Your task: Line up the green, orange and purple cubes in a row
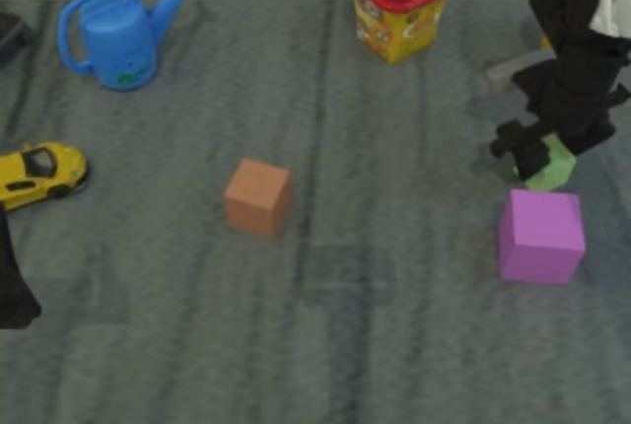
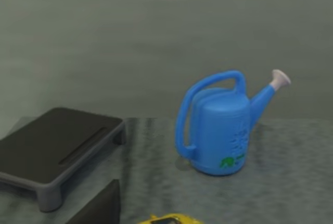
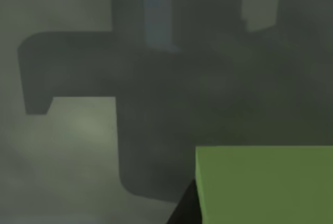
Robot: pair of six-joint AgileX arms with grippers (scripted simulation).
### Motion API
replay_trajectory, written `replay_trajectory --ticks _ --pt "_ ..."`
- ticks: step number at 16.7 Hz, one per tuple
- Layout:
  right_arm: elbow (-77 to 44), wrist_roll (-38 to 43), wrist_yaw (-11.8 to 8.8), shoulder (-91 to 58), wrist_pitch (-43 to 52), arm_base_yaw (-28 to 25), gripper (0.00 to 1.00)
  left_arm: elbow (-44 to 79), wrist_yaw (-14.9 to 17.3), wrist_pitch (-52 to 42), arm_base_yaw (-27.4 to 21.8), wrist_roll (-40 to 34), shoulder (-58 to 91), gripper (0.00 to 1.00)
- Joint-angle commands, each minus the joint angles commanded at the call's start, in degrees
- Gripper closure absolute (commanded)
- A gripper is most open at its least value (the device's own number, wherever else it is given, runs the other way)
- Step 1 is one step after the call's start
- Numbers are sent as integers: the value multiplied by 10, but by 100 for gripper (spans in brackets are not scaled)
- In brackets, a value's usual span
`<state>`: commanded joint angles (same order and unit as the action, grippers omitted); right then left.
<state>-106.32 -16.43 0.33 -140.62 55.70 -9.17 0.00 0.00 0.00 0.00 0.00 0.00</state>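
Three plain matte cubes with sharp edges sit on my grey, streaky worktop (image 1: 394, 345): one brownish-orange cube (image 1: 257, 197) near the middle, one larger magenta-purple cube (image 1: 540, 236) at the right side, and one small light-green cube (image 1: 550, 165) just behind the purple one, close enough that I cannot tell whether they touch. My right arm reaches down from the far right corner, black and blocky, and my right pincer (image 1: 537, 148) is at the green cube, covering part of it; its wrist camera shows the cube's flat green face (image 3: 265, 185) only in the lower right corner, beside a large dark shadow, but I cannot tell whether the fingers are closed on it. My left arm is parked at the worktop's left edge. There is also one glossy blue watering can (image 1: 116, 33), one yellow toy car (image 1: 39, 174), one yellow tub with a red lid (image 1: 401, 0), and one dark low stand (image 2: 57, 151).
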Motion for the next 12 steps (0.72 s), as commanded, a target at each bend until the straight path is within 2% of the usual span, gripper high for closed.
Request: replay_trajectory --ticks 5,12 --pt "-13 3 -5 20 16 0 100 0 0 0 0 0 0 0" --pt "-96 3 -5 54 136 -4 100 0 0 0 0 0 0 0"
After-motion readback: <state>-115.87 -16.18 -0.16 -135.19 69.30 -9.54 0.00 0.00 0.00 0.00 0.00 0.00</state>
